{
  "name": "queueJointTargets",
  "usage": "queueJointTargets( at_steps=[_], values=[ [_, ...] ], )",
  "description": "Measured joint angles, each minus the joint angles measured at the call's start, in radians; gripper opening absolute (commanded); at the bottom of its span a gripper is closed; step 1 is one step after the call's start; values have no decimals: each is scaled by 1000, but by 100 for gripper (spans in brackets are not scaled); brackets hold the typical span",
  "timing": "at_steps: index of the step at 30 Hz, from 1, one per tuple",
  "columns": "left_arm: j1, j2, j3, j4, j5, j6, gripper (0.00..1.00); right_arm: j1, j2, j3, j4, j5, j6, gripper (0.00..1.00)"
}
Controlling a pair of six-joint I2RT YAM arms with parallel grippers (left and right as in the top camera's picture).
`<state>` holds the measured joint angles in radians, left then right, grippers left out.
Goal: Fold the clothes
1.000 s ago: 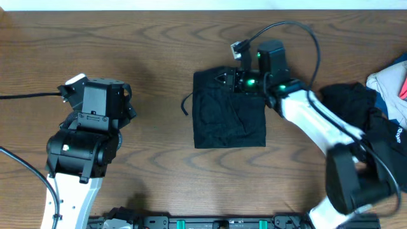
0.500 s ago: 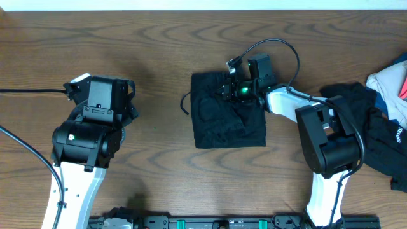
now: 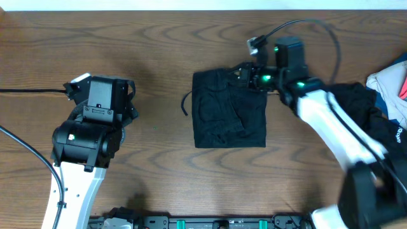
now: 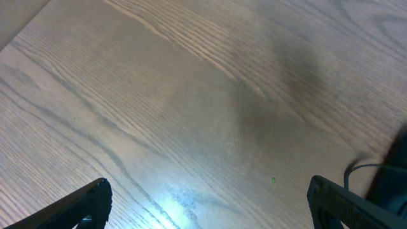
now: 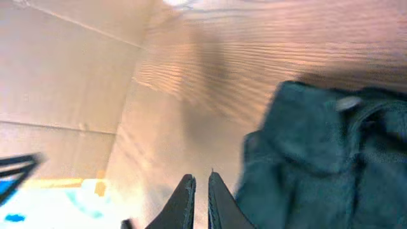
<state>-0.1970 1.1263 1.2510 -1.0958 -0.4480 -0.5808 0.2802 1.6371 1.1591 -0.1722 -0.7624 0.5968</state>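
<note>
I saw a glossy wood-grain table [image 3: 159, 38] under a wrinkled, square-folded black garment [image 3: 229, 117], left gripper [image 4: 210, 197] spread wide, right gripper [image 5: 201, 178] pinched closed.

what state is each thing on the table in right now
black garment: folded into a rough rectangle, lying flat, wrinkled
black pile: unfolded, heaped
whitish garment: crumpled, partly out of frame
left gripper: open, empty
right gripper: shut, empty, above the black garment
</note>
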Motion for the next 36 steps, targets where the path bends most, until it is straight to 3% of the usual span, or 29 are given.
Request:
queueJointTargets(
  at_steps=[6,10,19,30,36],
  values=[
    [0,0,0,0,0,0,98,53,-105,5,-250,17,4,4],
    [0,0,0,0,0,0,98,120,-76,-42,-280,64,3,4],
    [0,0,0,0,0,0,98,159,68,-267,-117,146,121,4],
    [0,0,0,0,0,0,98,113,129,-314,10,-19,168,1],
    [0,0,0,0,0,0,98,111,13,-325,158,-37,176,11]
  ],
)
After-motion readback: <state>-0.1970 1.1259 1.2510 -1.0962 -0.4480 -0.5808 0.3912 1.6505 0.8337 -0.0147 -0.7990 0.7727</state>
